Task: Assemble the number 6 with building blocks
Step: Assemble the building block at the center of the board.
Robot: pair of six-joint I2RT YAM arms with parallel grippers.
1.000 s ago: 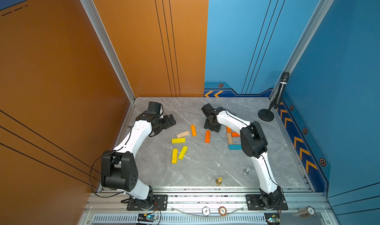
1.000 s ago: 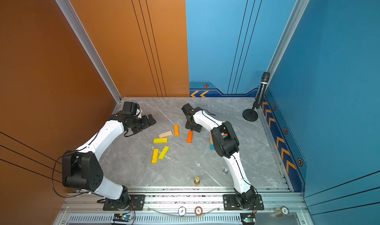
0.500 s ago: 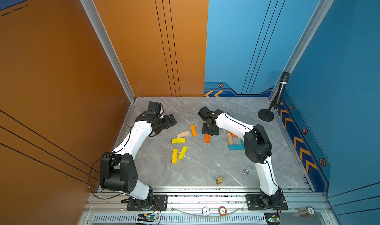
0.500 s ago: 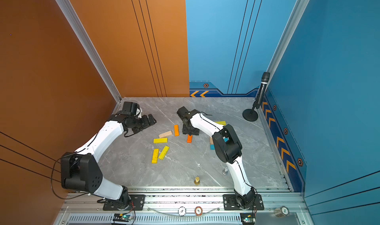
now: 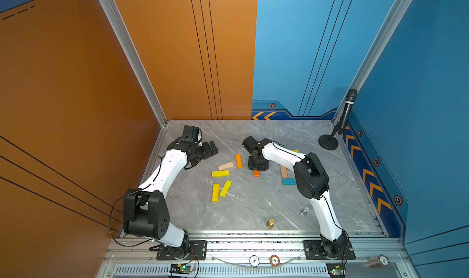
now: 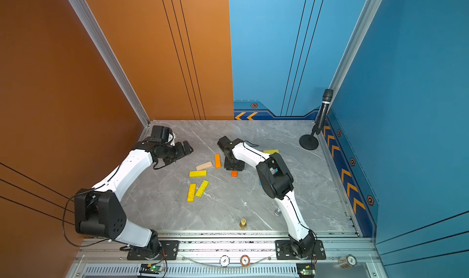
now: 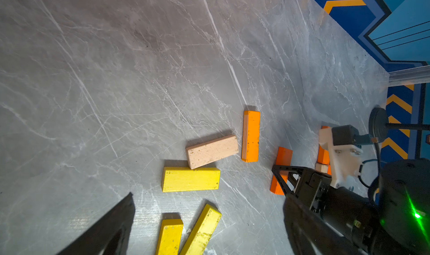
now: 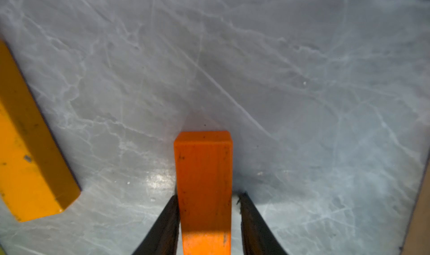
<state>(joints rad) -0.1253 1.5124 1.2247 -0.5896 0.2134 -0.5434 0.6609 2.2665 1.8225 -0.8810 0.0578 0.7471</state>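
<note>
My right gripper [image 5: 257, 166] [image 8: 208, 194] points down over a small orange block [image 5: 256, 173] [image 8: 203, 163] that lies flat on the grey table. Its jaws straddle the block's long sides: one finger touches it and a thin gap shows at the other. My left gripper [image 5: 212, 148] [image 7: 208, 195] hangs wide open and empty at the back left. Loose building blocks lie between the arms: an orange one [image 5: 238, 160], a tan one [image 5: 225, 165] and three yellow ones [image 5: 220, 173]. The number 6 [image 5: 288, 181] shows tan, orange, teal and yellow planks beside my right arm, which hides the others.
A microphone on a round stand [image 5: 328, 144] is at the back right corner. A small gold piece [image 5: 270, 223] and a silver piece [image 5: 304, 211] stand near the front edge. Orange and blue walls close in the table on three sides.
My right gripper has moved toward the front and come down over the orange block, and its jaws have narrowed around it. The left arm has stayed where it was.
</note>
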